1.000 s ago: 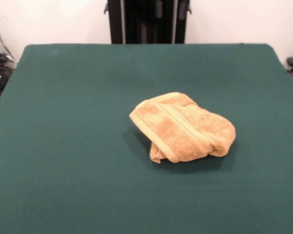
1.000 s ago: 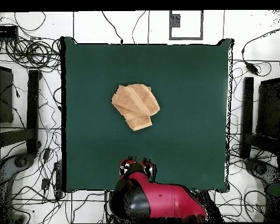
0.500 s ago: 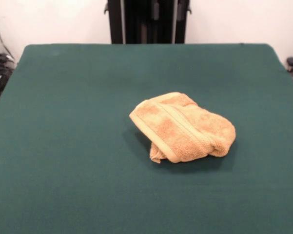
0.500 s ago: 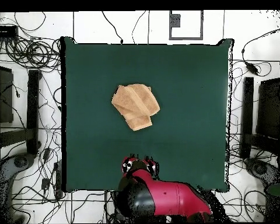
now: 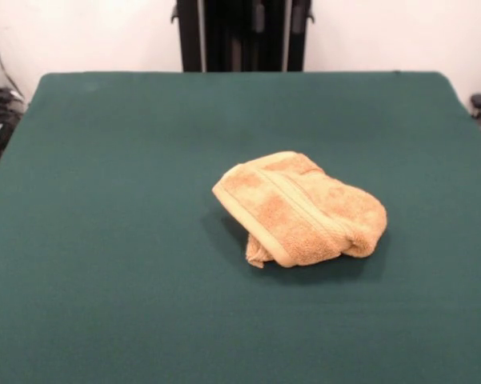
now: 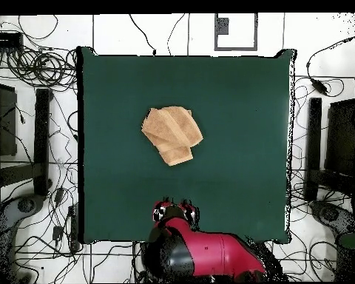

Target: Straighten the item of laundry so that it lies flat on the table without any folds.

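No label or writing shows on the towel [image 5: 300, 210] — just looped orange-tan terry, bunched into a rounded, doubled-over lump with a flat woven border band running diagonally across the top fold and one corner tucked underneath. It sits on the smooth, plain dark green cloth of the table [image 5: 104, 240], well apart from the gripper [image 6: 174, 212], out toward the middle of the table. The gripper hangs over the table's edge at the end of the glossy red and black arm [image 6: 203, 255] — it's open, holding nothing.
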Motion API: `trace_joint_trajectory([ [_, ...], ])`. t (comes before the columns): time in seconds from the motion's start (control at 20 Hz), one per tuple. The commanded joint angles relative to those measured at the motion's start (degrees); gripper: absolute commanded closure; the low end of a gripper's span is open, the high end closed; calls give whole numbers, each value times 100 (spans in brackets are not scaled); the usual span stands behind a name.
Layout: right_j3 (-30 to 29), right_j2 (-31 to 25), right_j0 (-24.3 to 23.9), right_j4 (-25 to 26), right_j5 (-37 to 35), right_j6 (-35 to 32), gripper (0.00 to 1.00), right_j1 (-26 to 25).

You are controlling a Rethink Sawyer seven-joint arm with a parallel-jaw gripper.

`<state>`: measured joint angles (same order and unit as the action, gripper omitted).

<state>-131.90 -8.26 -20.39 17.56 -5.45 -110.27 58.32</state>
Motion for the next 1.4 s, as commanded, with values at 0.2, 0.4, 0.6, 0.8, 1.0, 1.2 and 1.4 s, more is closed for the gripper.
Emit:
trace_joint_trajectory([
  [0.2, -838, 56, 252, 507, 897, -800, 0, -347],
  [0.4, -1055, 307, 404, 573, 1260, -939, 0, -396],
  [0.6, -1282, 488, 441, 692, 1601, -994, 0, -452],
  [0.8, -1419, 811, 590, 791, 2009, -1040, 0, -626],
  [1.0, -1154, 741, 571, 752, 1854, -896, 0, -712],
  [1.2, -769, 191, 216, 507, 1055, -688, 0, -409],
  [1.4, -107, -266, -30, 202, 290, -410, 0, -384],
])
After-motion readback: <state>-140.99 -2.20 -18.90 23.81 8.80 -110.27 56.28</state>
